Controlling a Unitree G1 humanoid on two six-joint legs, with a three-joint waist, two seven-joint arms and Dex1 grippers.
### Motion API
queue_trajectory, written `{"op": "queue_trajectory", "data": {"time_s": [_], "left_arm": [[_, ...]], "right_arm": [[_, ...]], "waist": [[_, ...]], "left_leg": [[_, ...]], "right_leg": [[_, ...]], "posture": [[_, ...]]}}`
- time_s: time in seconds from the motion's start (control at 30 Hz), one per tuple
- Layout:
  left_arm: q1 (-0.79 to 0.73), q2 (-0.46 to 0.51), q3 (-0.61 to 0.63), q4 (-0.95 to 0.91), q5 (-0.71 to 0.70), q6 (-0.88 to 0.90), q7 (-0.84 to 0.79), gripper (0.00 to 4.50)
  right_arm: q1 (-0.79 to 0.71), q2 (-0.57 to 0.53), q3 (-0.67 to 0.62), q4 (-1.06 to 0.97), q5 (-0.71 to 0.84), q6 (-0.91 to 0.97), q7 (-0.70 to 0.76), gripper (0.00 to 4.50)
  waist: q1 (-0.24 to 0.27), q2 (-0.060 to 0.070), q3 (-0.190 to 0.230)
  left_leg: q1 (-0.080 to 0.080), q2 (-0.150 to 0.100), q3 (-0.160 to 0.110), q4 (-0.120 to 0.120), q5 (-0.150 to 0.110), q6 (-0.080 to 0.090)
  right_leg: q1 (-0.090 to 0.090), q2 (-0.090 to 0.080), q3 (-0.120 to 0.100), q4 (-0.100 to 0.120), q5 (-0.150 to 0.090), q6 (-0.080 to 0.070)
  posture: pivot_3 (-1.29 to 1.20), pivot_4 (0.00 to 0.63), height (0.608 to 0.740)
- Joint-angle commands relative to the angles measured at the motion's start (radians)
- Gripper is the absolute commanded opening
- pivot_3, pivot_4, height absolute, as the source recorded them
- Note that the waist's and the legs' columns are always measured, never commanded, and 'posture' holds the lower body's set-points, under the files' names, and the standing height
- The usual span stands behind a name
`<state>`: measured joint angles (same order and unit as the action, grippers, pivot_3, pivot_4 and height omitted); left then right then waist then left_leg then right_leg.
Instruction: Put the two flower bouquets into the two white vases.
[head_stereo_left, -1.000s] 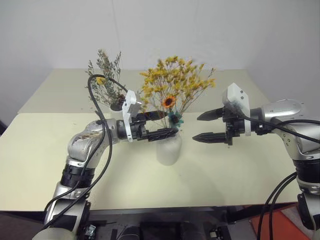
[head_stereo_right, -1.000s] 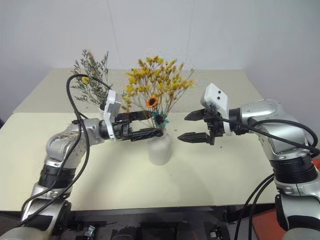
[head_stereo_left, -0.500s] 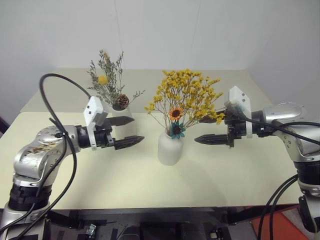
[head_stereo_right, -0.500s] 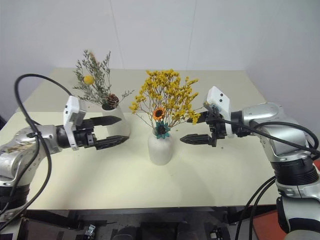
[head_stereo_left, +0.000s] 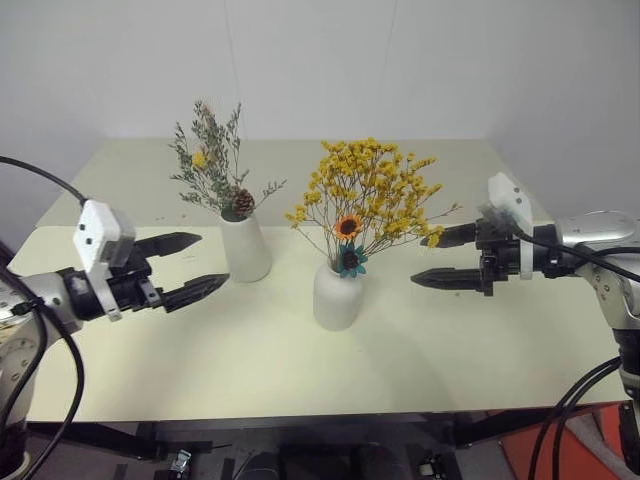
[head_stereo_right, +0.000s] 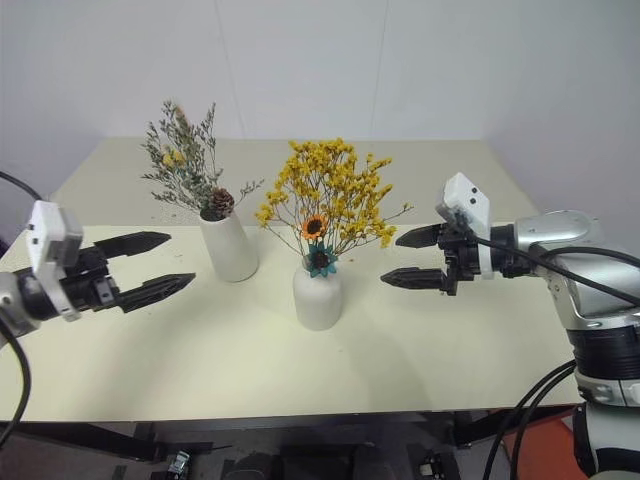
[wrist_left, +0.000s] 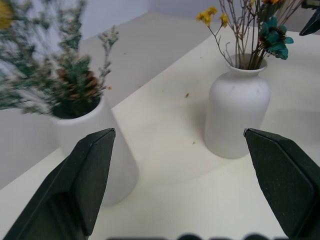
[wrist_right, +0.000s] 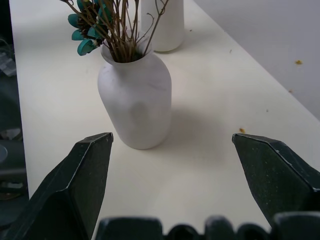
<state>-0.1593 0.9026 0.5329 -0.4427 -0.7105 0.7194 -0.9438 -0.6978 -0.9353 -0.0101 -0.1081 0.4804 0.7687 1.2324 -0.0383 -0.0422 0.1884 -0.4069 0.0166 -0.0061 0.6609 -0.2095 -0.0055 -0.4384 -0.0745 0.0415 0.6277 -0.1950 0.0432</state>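
Stems of the grey-green sprig bunch with its brown pine cone (head_stereo_left: 222, 172) stood in the taller tapered matte white vase (head_stereo_left: 245, 247), and the yellow-orange bunch (head_stereo_left: 366, 197) in the rounded narrow-necked white vase (head_stereo_left: 337, 295), so left gripper (head_stereo_left: 177, 267) and right gripper (head_stereo_left: 442, 257), both spread and empty, flanked them well apart, apparently clearing the blooms.

1. Left hand (wrist_left: 180, 185): fingers (wrist_left: 90, 170) spread wide, empty.
2. Tapered vase (wrist_left: 95, 145) holds the grey-green bunch (wrist_left: 60, 85).
3. Rounded vase (wrist_left: 237, 112) holds the yellow-orange bunch (wrist_left: 255, 25).
4. Both stand apart on the table (wrist_left: 175, 165).
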Motion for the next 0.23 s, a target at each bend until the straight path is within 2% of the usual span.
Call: {"op": "queue_trajectory", "data": {"time_s": [0.03, 0.23], "left_arm": [[0.051, 0.025, 0.077, -0.043, -0.004, -0.032, -0.010, 4.49], [0.135, 0.021, 0.143, -0.053, 0.004, -0.072, -0.014, 4.49]], "right_arm": [[0.029, -0.016, -0.065, -0.037, 0.023, -0.035, -0.012, 4.50], [0.141, -0.003, -0.172, -0.096, 0.059, -0.092, -0.044, 4.50]], "waist": [[0.000, 0.000, 0.000], [0.003, 0.000, 0.000]], "left_leg": [[0.000, 0.000, 0.000, 0.000, 0.000, 0.000], [0.000, 0.000, 0.001, 0.000, 0.000, 0.000]], "right_leg": [[0.000, 0.000, 0.000, 0.000, 0.000, 0.000], [0.000, 0.000, 0.000, 0.000, -0.001, 0.000]], "posture": [[0.00, 0.150, 0.740], [0.00, 0.150, 0.740]]}}
